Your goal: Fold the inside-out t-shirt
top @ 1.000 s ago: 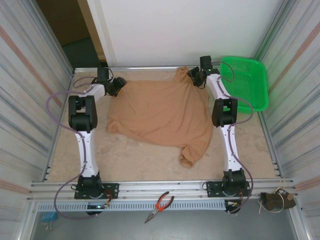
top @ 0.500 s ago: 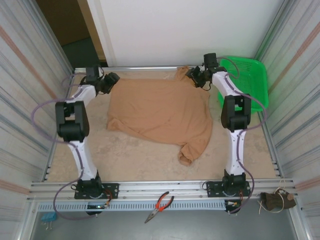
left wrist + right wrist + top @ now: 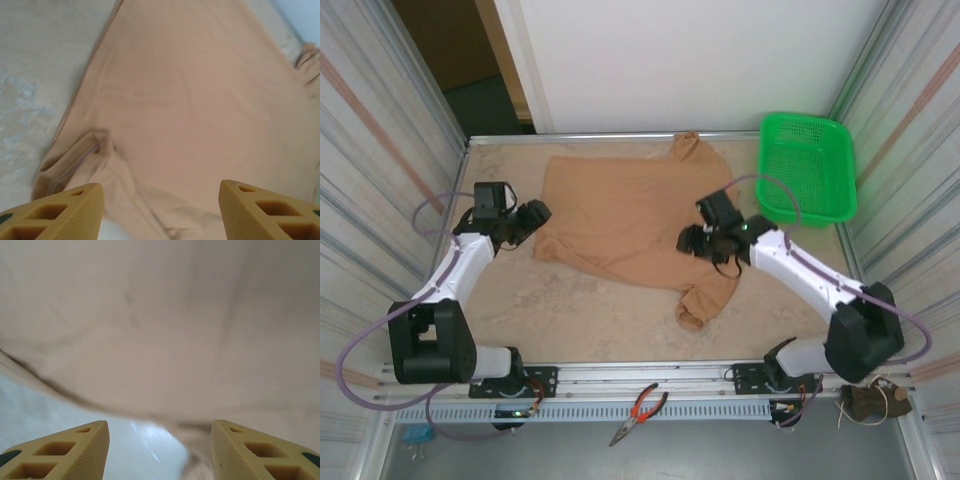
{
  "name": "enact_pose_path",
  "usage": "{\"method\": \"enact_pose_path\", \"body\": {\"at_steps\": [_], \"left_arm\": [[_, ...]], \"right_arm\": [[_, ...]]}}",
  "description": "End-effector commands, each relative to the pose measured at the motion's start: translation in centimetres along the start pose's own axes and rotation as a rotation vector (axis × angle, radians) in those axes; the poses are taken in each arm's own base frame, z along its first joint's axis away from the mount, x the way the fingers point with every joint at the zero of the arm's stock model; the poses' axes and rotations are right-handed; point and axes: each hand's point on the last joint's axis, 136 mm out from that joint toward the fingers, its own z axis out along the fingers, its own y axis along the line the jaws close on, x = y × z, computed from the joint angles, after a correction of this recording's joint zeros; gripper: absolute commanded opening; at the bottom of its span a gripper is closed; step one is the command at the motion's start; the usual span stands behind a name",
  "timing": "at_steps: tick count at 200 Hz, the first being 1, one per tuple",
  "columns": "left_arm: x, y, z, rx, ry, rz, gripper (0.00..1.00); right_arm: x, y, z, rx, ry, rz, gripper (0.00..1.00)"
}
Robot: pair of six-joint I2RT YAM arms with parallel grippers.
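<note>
The inside-out t-shirt point(image 3: 630, 215) lies spread mostly flat on the sandy table point(image 3: 580, 310), in its far middle part, with its body reaching from the far edge toward the centre. One bunched sleeve point(image 3: 705, 298) trails off the shirt's near right corner toward the near side, crumpled into a small fold. The left gripper point(image 3: 530, 218) hangs just beside the shirt's left near corner; in its wrist view the left gripper point(image 3: 160, 192) has its yellow fingers point(image 3: 65, 210) spread apart with nothing between them, released, above the tan cloth point(image 3: 190, 100). The right gripper point(image 3: 692, 240) is over the right part of the shirt, near its near edge; seen from its wrist, the right gripper point(image 3: 160, 427) is likewise released, jaws apart and grasping nothing, with cloth point(image 3: 160, 315) beyond them. A green basket point(image 3: 808, 170) sits at the far right corner, well apart from the shirt. Red-handled pliers point(image 3: 640, 410) lie on the near rail.
</note>
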Motion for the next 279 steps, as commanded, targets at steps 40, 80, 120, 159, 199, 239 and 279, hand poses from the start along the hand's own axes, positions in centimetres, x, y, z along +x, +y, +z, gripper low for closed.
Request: {"method": "enact_pose_path", "body": {"at_steps": [40, 80, 120, 159, 199, 239, 279], "left_arm": [[1.3, 3.0, 2.2, -0.128, 0.096, 0.081, 0.61], [1.2, 3.6, 4.5, -0.147, 0.131, 0.088, 0.6], [1.4, 3.3, 6.2, -0.12, 0.152, 0.078, 0.53], [1.5, 2.9, 6.6, -0.089, 0.154, 0.062, 0.32], [1.8, 2.9, 6.4, -0.081, 0.15, 0.053, 0.11], [1.9, 2.7, 6.1, -0.068, 0.143, 0.043, 0.0], [0.8, 1.9, 4.8, -0.027, 0.113, 0.013, 0.0]], "right_arm": [[5.6, -6.4, -0.9, 0.164, -0.029, 0.097, 0.58], [7.4, -7.1, -0.4, 0.192, -0.001, 0.084, 0.62], [9.0, -7.4, 1.2, 0.21, 0.063, 0.06, 0.62], [11.0, -6.5, 2.5, 0.206, 0.127, 0.003, 0.61], [13.0, -6.2, 2.6, 0.227, 0.146, -0.048, 0.62], [13.9, -7.1, 3.8, 0.259, 0.167, -0.055, 0.56], [12.4, -8.0, 2.7, 0.337, 0.148, -0.128, 0.0]]}}
